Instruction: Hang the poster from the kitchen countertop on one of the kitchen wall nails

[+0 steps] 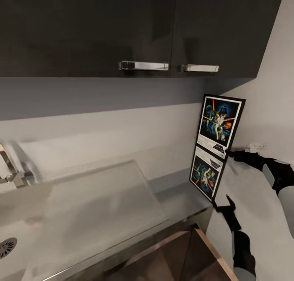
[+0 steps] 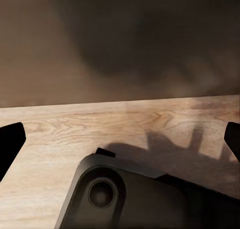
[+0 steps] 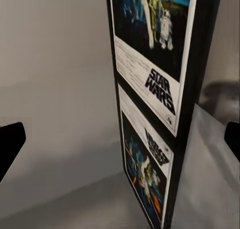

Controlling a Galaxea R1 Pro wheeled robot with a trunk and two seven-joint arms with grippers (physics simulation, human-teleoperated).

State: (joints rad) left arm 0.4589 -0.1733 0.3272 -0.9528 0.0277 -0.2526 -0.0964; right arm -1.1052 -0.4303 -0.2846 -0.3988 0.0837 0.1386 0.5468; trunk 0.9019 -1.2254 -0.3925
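While nothing is gripped yet, progress: the pick-up is barely begun.
Poster (image 1: 218,127): upright on the kitchen countertop (image 1: 179,199) at 3 o'clock, lower image upside down.
Right gripper (image 1: 226,153): fingers spread, near the frame's edge.
Left gripper (image 2: 120,139): spread, empty.
Left: grasp, carry, hang.
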